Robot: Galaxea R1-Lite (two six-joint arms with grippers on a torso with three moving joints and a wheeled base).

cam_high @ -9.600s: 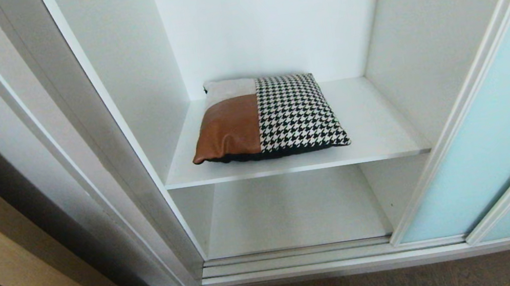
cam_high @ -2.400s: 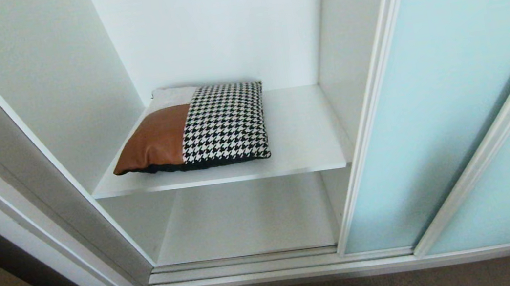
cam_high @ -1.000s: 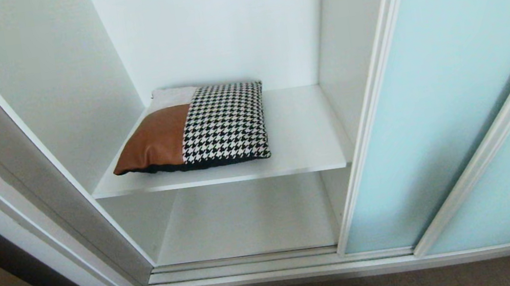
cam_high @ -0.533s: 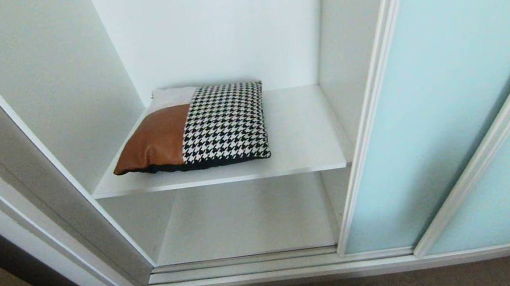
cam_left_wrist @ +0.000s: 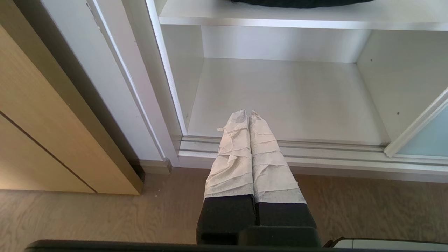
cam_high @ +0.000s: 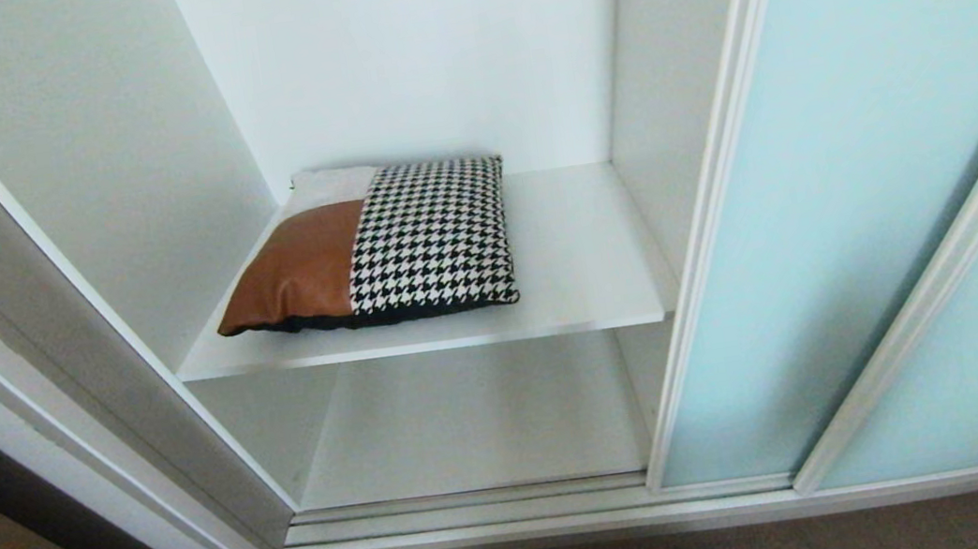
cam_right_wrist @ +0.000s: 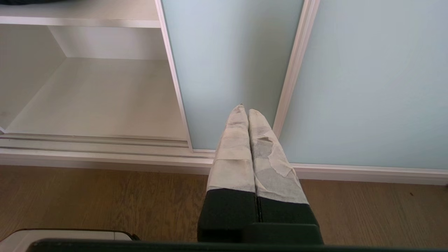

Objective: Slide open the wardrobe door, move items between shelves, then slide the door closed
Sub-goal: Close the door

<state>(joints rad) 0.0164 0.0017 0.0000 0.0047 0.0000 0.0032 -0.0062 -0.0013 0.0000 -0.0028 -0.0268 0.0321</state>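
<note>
Head view: door point(cam_high: 829, 201) is slid aside to the right, bay open, cushion point(cam_high: 372, 244) flat on the upper shelf point(cam_high: 586, 290), toward its left side; lower shelf point(cam_high: 470, 419) bare. Both pincers are closed and empty, parked low over the floor: left pincer point(cam_left_wrist: 248, 112) facing the lower shelf, right pincer point(cam_right_wrist: 244, 107) facing the door. Next step looks like closing the door. Keep the pincers shut, bring one to the door's edge, slide the door left to close.
</note>
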